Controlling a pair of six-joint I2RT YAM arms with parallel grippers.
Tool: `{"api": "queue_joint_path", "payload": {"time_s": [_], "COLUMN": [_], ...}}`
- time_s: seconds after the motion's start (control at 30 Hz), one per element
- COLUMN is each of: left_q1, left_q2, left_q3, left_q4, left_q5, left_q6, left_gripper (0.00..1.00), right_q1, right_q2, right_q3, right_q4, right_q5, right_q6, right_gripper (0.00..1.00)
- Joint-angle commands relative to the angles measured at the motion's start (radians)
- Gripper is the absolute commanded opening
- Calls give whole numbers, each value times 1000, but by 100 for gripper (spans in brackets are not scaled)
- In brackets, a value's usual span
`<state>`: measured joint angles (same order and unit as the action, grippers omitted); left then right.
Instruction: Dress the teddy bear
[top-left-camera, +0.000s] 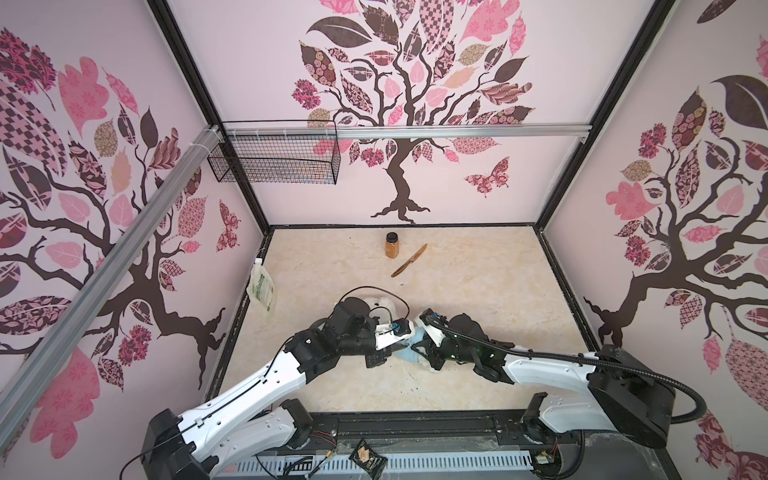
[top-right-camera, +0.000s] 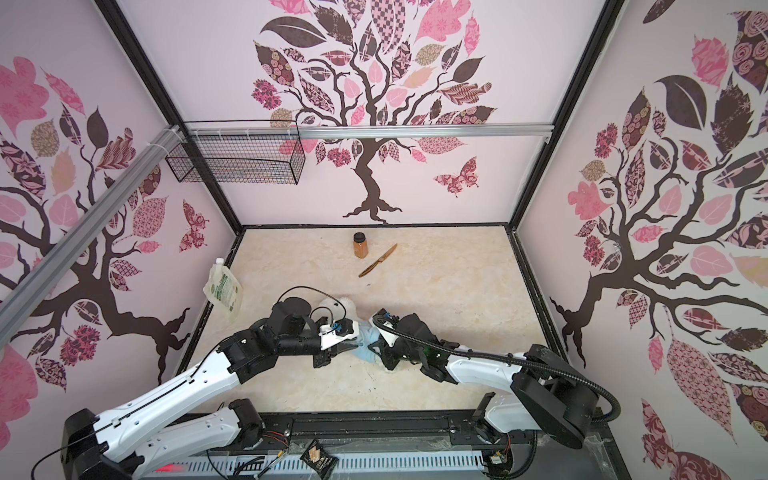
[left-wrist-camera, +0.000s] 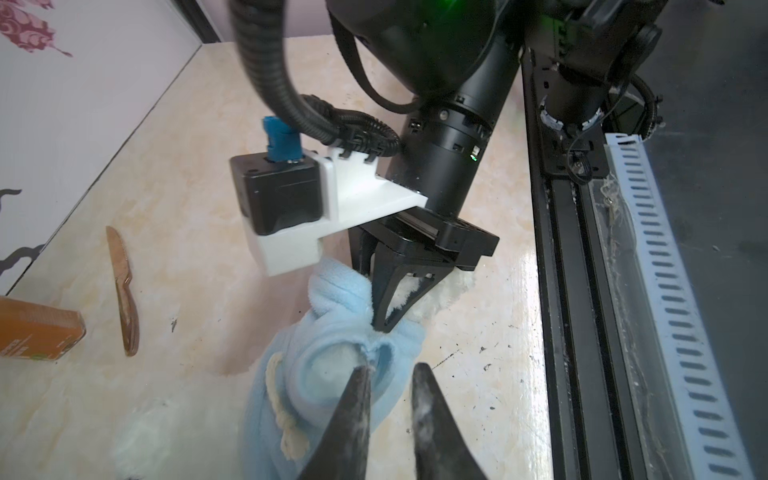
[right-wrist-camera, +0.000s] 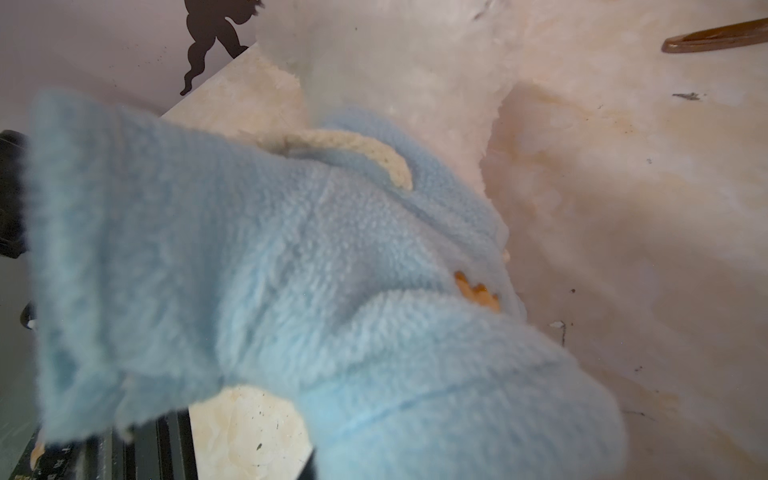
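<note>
The teddy bear (top-left-camera: 384, 302) lies mid-table under both arms, with only its white head and bits of fur showing in both top views. A light blue shirt (left-wrist-camera: 332, 299) is bunched over its body, and white fur shows through one shirt opening. My left gripper (left-wrist-camera: 393, 369) hovers above the shirt, its fingers a narrow gap apart with nothing between the tips. My right gripper (left-wrist-camera: 380, 326) is shut, pinching a fold of the shirt just beyond. In the right wrist view the shirt (right-wrist-camera: 291, 249) hides the jaws, with the bear's fur (right-wrist-camera: 395, 62) behind.
A brown spice jar (top-left-camera: 392, 245) and a wooden knife (top-left-camera: 409, 260) lie near the back wall. A soft pouch bottle (top-left-camera: 262, 286) leans on the left wall. A wire basket (top-left-camera: 274, 153) hangs high at the back left. A dark packet (top-left-camera: 368, 455) rests on the front rail.
</note>
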<state>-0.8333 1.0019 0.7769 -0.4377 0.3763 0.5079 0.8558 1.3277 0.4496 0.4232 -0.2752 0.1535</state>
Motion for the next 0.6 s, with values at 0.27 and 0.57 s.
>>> {"api": "queue_joint_path", "payload": {"time_s": [0.27, 0.57], "left_q1": [-20, -17], "left_q2": [103, 117], "left_q3": [91, 90], "left_q4": [-53, -28], "left_q5": [-172, -251], "left_q6": [94, 70], "left_gripper": [12, 13], "right_q1": [-4, -4], "right_q2": [30, 39], "right_q3": [56, 61], "right_q4": [66, 63], "right_q5": [-22, -24], "right_q6": [18, 11], "right_gripper": [12, 12]}}
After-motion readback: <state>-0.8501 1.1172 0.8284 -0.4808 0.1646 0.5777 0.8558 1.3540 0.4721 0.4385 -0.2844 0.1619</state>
